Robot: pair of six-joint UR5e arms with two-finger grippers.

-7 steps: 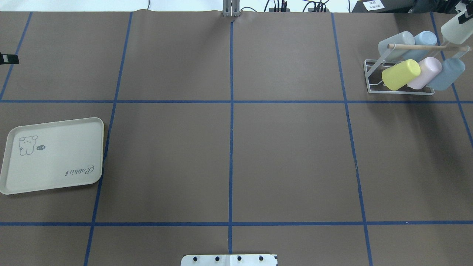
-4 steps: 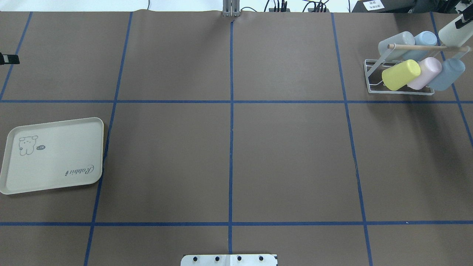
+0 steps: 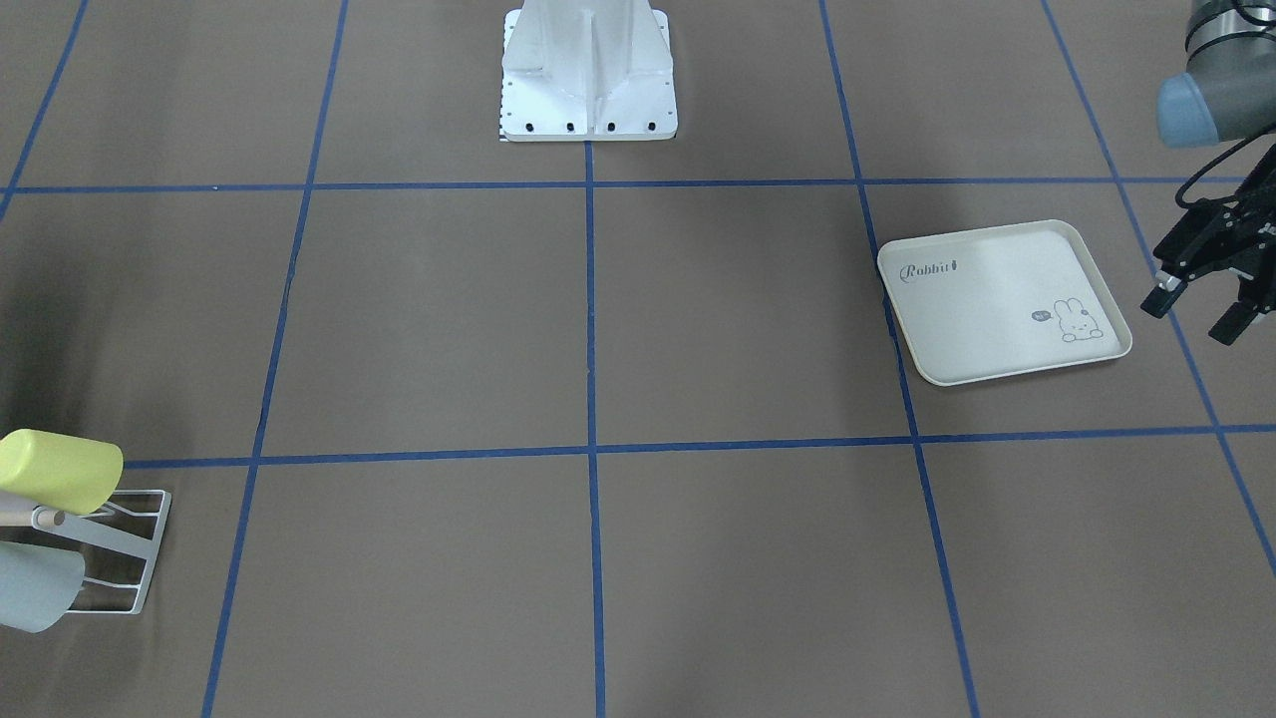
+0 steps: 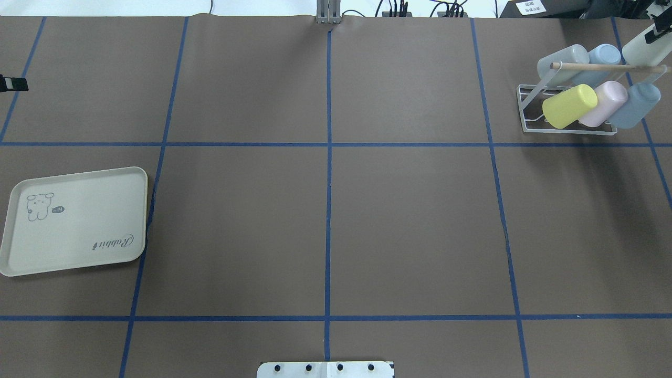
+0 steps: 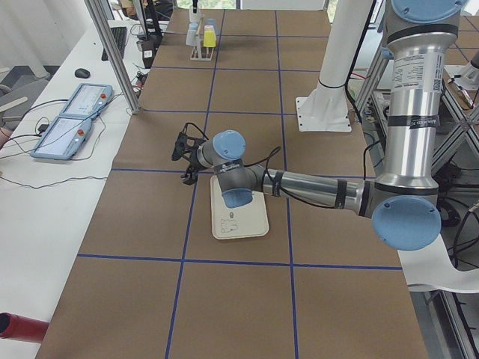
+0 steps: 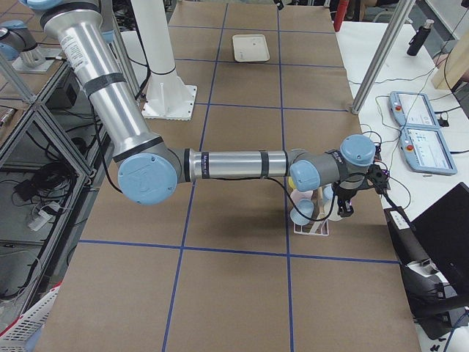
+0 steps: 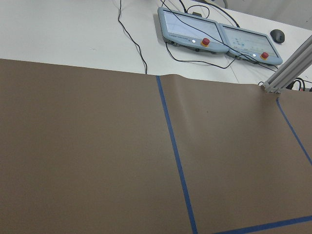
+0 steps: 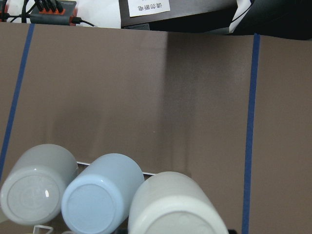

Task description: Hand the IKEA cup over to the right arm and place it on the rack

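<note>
Brown paper with a blue tape grid is covering the bench (image 4: 409, 226), and a wide stretch of it is lying open between the two ends. White base plate (image 4: 325, 369) is sitting at the bottom centre of the overhead frame.

Rack (image 4: 530, 113) is standing in the upper right of the overhead frame, close to the bench's far edge and to the frame's right border. Wooden dowel (image 4: 604, 66) is running across above the cups. The front row is tilting side by side: yellow cup (image 4: 569, 106), pink cup (image 4: 604, 103), blue-grey cup (image 4: 636, 105). The rear row is holding a grey cup (image 4: 563, 60) and a light blue cup (image 4: 601, 55).

IKEA cup (image 4: 640, 50), pale cream, is hanging tilted at the right end of the rear row, just beside the light blue cup and crossing the dowel's right end. Right gripper (image 4: 653, 34) is reaching in from the top right corner, its fingers pinching the cup; only one dark finger is showing against the cup's wall. Whether the cup is sitting on a prong, I cannot tell.

Cream tray (image 4: 79, 236) is lying at the left border of the overhead frame, its rim meeting that border. Left gripper (image 3: 1191, 317) is hovering at the right edge of the front-facing frame, just beside the tray's rim but apart from it, fingers spread wide over the paper. Two pendants (image 7: 192, 31) are lying beyond the paper's edge in the left wrist view.
</note>
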